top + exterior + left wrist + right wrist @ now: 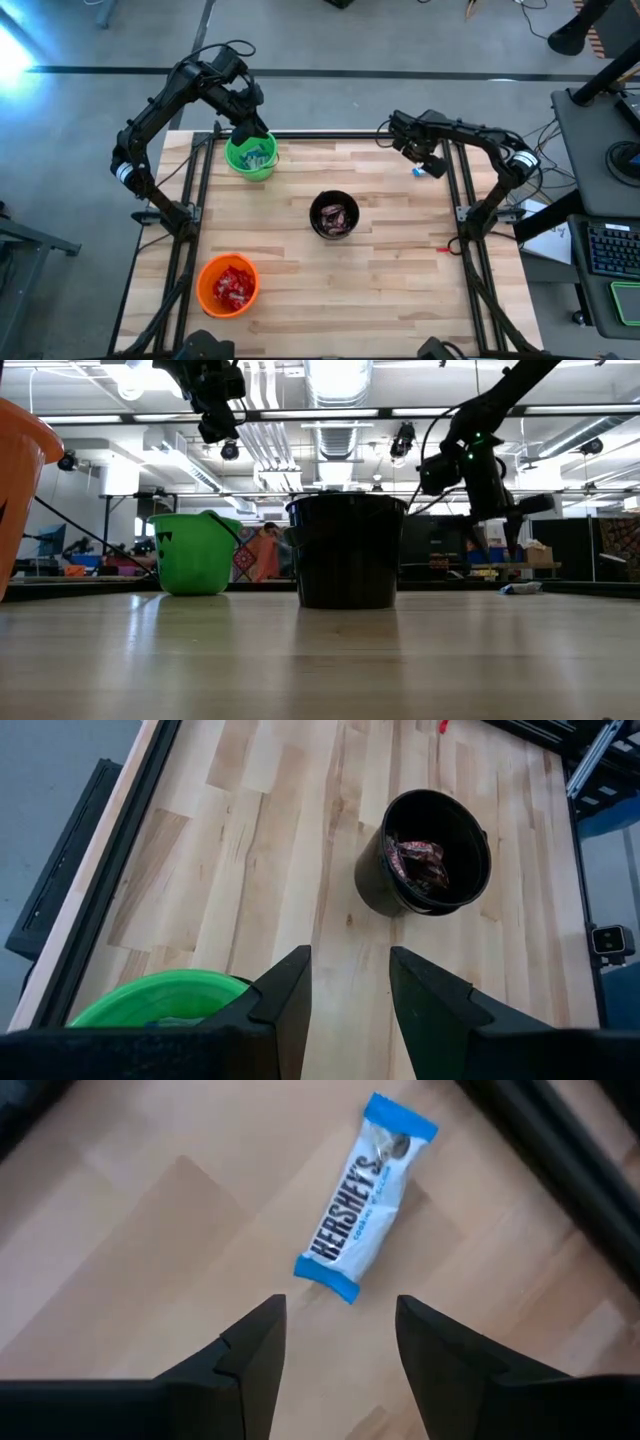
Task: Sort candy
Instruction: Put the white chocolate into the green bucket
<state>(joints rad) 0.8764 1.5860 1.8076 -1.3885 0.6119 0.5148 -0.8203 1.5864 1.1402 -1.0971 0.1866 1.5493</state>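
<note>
Looks like a lab or workshop: exposed ceiling ducts (330, 400), strip lights, cabled floor, keyboard desk (610, 245).

From above, the left gripper (252, 128) covers part of the green cup (251, 158), and the wrappers inside it are too small to tell apart. In the left wrist view that cup is cut off by the picture's edge. The low view hides the contents of the black cup (346, 550), and the orange cup (18, 480) is cropped there. A small red thing (443, 248) near the tabletop's right rail is too tiny to identify.
</note>
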